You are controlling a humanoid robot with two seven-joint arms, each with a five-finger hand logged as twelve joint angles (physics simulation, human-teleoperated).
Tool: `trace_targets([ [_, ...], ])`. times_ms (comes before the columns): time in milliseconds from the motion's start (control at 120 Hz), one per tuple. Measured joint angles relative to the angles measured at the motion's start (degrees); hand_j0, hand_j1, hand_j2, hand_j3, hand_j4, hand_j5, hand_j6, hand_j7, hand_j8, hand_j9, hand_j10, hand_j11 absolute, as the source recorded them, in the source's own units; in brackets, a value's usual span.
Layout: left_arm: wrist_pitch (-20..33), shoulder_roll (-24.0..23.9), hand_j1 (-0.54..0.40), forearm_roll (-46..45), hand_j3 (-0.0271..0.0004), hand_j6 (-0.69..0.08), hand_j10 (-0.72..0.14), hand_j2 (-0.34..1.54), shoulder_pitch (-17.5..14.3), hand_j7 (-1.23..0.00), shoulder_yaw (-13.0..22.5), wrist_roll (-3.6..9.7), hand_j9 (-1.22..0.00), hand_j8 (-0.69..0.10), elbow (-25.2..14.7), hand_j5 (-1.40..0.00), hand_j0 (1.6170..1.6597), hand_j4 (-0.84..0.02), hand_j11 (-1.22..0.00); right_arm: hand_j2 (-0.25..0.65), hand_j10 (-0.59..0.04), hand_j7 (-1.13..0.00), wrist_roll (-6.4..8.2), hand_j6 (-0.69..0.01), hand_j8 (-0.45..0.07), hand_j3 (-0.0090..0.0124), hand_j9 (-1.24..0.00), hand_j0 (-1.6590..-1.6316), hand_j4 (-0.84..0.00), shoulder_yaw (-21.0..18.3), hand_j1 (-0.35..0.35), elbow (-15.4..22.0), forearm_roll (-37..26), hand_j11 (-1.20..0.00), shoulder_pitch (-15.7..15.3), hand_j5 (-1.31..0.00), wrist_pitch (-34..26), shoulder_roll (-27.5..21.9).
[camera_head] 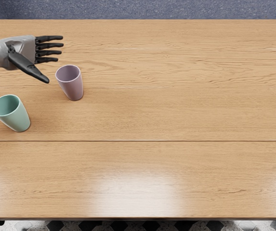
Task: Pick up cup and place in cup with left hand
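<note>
My left hand (53, 65) reaches in from the left edge at the upper left, fingers extended and spread, thumb angled down to the right, holding nothing. Just below and to the right of its thumb tip, a mauve cup (72, 86) stands upright on the table; a small gap seems to separate them. A mint green cup (17, 117) stands upright lower down, near the left edge, below the hand. Both cups have their openings facing up.
The wooden table (166, 110) fills most of the view, its far edge near the top and its near edge near the bottom. A seam runs across it below the cups.
</note>
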Motion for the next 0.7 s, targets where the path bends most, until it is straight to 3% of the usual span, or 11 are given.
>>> trace_targets([
  [167, 0.0, 0.3, 0.327, 1.1, 0.0, -0.02, -0.019, 0.0, -2.6, -0.02, 0.0, 0.11, -0.02, -0.019, 0.0, -0.02, 1.6581, -0.02, -0.02, 0.0, 0.0, 0.0, 0.0, -0.001, 0.0, 0.0, 0.0, -1.6581, 0.0, 0.1, -0.349, 0.0, 0.1, 0.0, -0.5, 0.0, 0.1, 0.0],
  [317, 0.0, -1.6, 0.327, 9.2, 0.0, -0.02, -0.019, 0.0, -5.7, -0.02, -0.1, 0.34, -0.02, -0.02, 1.8, -0.02, 1.6581, -0.02, -0.02, 0.0, 0.0, 0.0, 0.0, -0.001, 0.0, 0.0, 0.0, -1.6581, 0.0, 0.1, -0.349, 0.1, 0.1, 0.0, -0.7, 0.0, 0.1, 0.0],
  [517, 0.0, -2.9, 0.327, 20.3, 0.0, -0.021, -0.02, 0.0, -6.9, -0.02, 0.2, 0.6, -0.02, -0.021, 4.0, -0.02, 1.6581, -0.021, -0.02, 0.0, 0.0, 0.0, 0.0, -0.001, 0.0, 0.0, 0.0, -1.6581, 0.0, 0.1, -0.349, 0.1, 0.1, 0.0, -0.7, 0.0, 0.1, 0.0],
  [617, 0.0, -3.0, 0.327, 23.7, 0.0, -0.022, -0.021, 0.0, -6.9, -0.02, 0.3, 1.9, -0.02, -0.021, 4.4, -0.02, 1.6581, -0.021, -0.02, 0.0, 0.0, 0.0, 0.0, -0.001, 0.0, 0.0, 0.0, -1.6581, 0.0, 0.1, -0.349, 0.1, 0.1, 0.0, -0.7, 0.0, 0.1, 0.0],
  [700, 0.0, -3.8, 0.328, 25.7, 0.0, -0.022, -0.021, 0.01, -9.9, -0.02, 1.6, 2.98, -0.02, -0.022, 4.6, -0.02, 1.6581, -0.021, -0.02, 0.0, 0.0, 0.0, 0.0, 0.0, 0.0, 0.0, 0.0, -1.6581, 0.0, 0.1, -0.349, 0.1, 0.1, 0.0, -0.7, 0.0, 0.1, 0.0],
])
